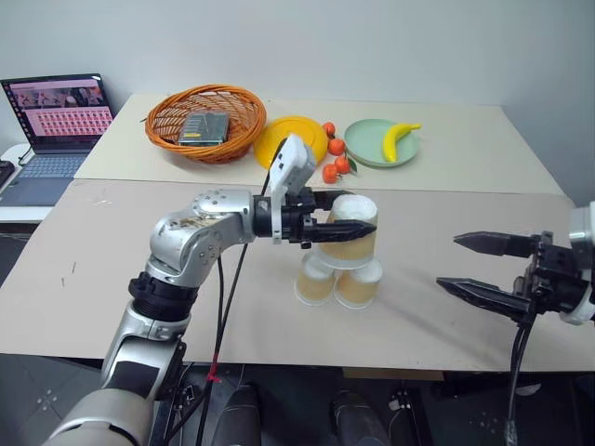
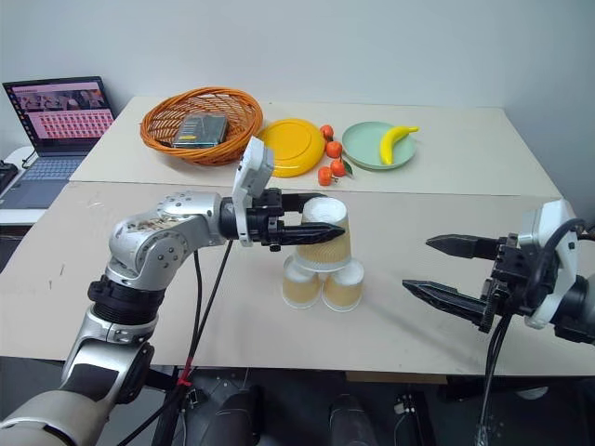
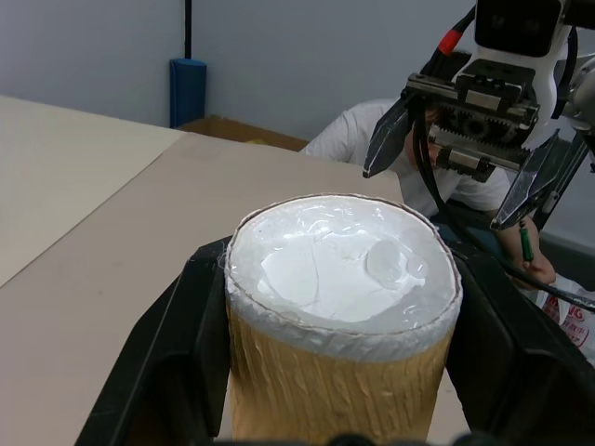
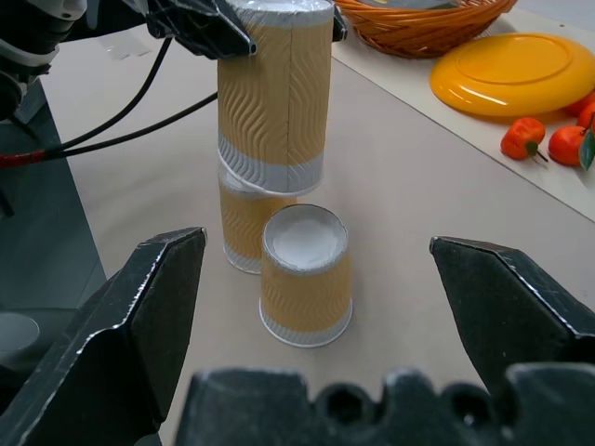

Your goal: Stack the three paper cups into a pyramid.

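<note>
Right hand (image 2: 437, 269) wide & empty; left hand (image 1: 349, 216) holds top cup (image 1: 351, 232) upside-down, just above two base cups (image 1: 337, 281).

Basket (image 1: 206, 122), plates (image 1: 290, 139), banana (image 1: 398, 139), laptop (image 1: 58, 125)

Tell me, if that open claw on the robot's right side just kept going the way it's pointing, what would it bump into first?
Probably the nearer bottom cup: it sits centred between the right gripper's open fingers, ahead of the other cups, with bare table between, though depth is hard to judge.

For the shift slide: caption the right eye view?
Left tool holds third cup over two base cups; right tool open.
</note>
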`<state>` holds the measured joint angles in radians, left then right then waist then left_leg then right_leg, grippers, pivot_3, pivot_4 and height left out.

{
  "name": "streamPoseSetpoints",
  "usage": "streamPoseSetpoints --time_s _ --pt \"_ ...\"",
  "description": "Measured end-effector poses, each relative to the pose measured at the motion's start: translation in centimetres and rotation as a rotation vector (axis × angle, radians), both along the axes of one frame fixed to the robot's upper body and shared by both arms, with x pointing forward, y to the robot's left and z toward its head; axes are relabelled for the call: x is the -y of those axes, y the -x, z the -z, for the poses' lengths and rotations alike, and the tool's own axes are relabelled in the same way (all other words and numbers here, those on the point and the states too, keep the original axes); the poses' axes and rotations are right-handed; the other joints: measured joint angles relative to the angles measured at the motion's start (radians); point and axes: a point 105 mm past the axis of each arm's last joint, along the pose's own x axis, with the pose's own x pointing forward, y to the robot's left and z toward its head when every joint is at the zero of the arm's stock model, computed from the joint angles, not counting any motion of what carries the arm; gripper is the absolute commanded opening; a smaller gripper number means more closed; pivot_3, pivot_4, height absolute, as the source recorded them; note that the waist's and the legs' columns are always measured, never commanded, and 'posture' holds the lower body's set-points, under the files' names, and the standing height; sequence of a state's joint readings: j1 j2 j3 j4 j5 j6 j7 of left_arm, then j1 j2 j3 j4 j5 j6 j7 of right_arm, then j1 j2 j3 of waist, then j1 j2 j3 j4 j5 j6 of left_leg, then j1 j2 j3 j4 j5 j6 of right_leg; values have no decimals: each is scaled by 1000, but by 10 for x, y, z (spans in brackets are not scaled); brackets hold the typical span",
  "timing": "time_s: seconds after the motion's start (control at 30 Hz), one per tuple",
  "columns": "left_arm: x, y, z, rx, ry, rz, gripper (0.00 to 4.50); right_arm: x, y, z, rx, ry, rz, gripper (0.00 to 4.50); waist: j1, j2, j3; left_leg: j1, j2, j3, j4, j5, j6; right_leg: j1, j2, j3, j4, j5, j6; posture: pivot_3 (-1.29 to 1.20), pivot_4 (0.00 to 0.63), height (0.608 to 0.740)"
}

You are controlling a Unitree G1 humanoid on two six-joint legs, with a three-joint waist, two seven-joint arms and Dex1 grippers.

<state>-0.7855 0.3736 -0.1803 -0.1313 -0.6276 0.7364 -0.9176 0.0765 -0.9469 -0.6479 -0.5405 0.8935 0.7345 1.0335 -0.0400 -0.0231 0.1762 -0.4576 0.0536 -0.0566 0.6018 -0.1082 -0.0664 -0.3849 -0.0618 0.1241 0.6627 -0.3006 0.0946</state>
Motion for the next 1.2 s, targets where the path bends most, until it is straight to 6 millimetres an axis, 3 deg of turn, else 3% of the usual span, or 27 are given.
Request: streamPoseSetpoints --time_s 0.57,0.63,0.73,1.2 --pt "5 6 13 2 -3 28 2553 4 3 0 13 -2 26 4500 1 0 0 0 0 0 1 0 0 0 0 0 0 0 0 0 150 732" --pt "6 8 16 -2 -9 33 3571 4 3 1 12 -2 27 4500 1 0 0 0 0 0 1 0 0 0 0 0 0 0 0 0 150 732" --pt "7 10 16 6 -11 36 4454 5 3 2 17 3 32 4500 1 0 0 0 0 0 1 0 0 1 0 0 0 0 0 0 150 732" --pt "6 9 16 11 -16 34 4481 6 0 -2 44 -3 36 4500 1 0 0 0 0 0 2 0 0 1 0 0 0 0 0 0 150 732"
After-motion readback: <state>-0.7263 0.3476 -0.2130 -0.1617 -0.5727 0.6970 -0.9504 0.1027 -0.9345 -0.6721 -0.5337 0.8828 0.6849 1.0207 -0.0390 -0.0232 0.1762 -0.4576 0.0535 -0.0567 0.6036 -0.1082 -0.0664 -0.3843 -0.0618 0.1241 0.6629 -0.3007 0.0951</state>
